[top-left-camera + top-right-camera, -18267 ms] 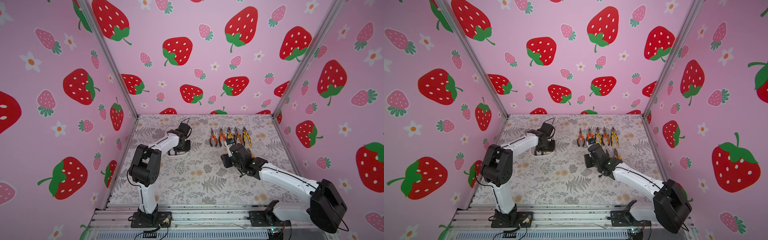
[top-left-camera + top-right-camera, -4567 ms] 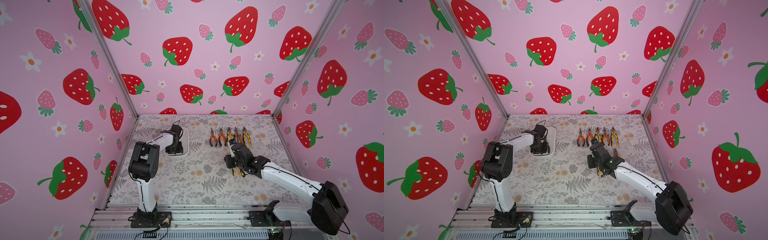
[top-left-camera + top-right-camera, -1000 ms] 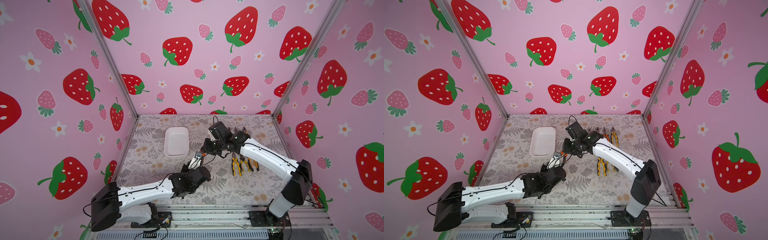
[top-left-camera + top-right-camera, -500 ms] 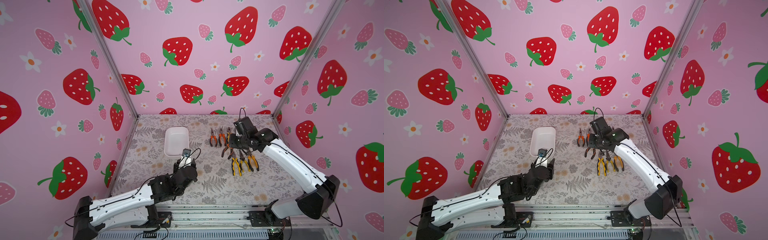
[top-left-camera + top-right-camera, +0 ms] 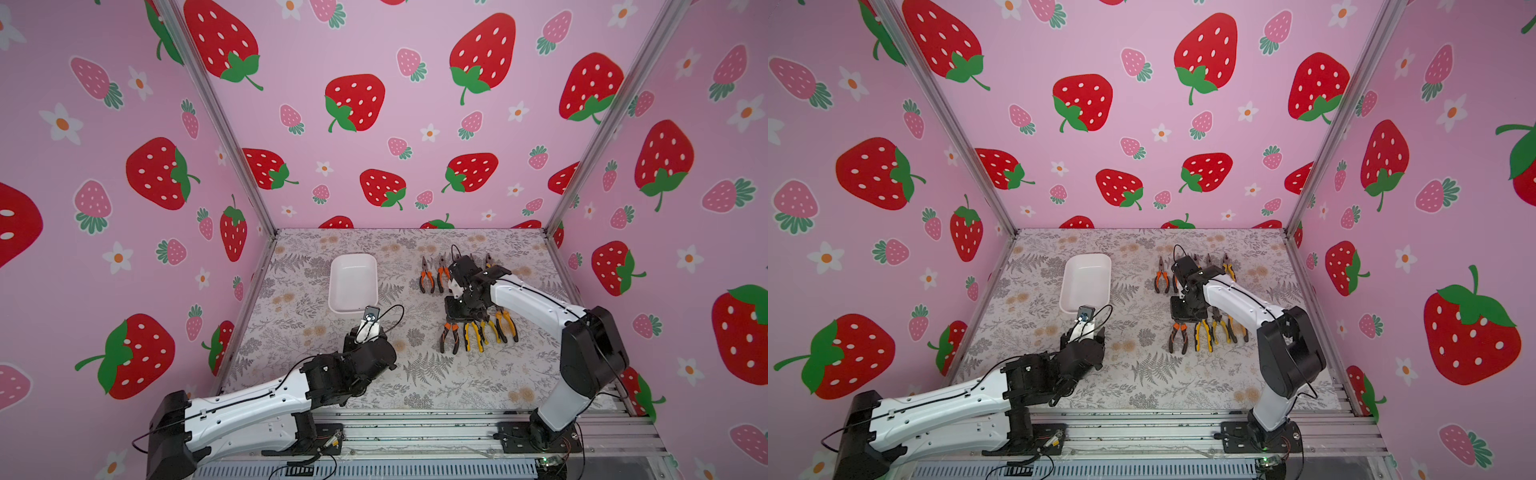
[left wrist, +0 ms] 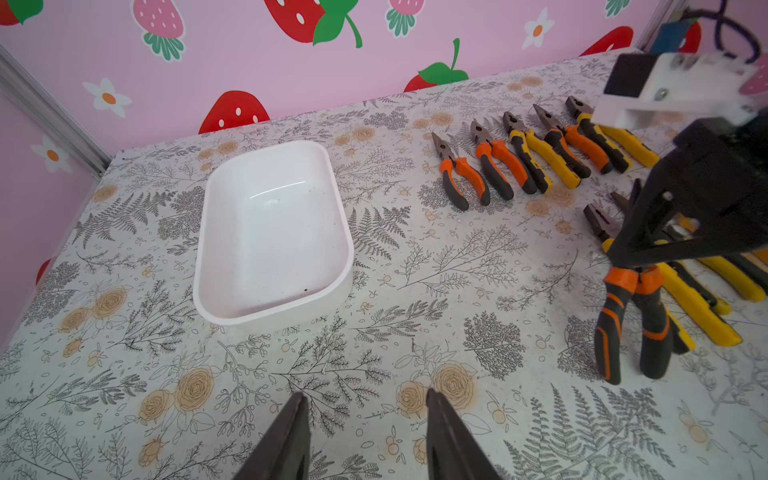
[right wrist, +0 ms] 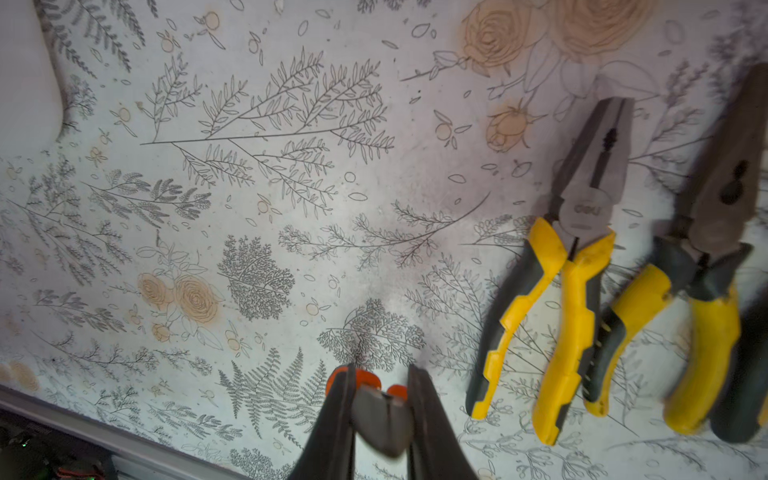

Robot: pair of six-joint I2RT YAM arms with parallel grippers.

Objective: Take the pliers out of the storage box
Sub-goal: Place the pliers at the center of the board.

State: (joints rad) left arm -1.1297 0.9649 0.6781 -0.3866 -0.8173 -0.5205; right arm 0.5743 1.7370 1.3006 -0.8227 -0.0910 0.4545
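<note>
The white storage box (image 5: 353, 266) (image 5: 1086, 266) (image 6: 270, 166) lies empty at the back left of the mat. Five pliers (image 6: 528, 158) lie in a back row to its right, and more yellow-handled pliers (image 5: 476, 334) (image 7: 561, 291) form a front row. My right gripper (image 5: 457, 320) (image 5: 1183, 318) (image 7: 380, 374) is shut on the metal head of orange-and-black pliers (image 6: 623, 316) (image 5: 451, 338), whose handles hang down to the mat at the left end of the front row. My left gripper (image 6: 363, 399) is open and empty, high over the mat in front of the box.
Pink strawberry walls close in the mat on three sides. A metal rail (image 5: 415, 419) runs along the front edge. The right arm (image 5: 532, 303) hides part of the back row in both top views.
The right arm has carried the orange pliers from mid-table, near the left gripper, to the front row. The left arm has drawn back toward the front left and its jaws have widened.
</note>
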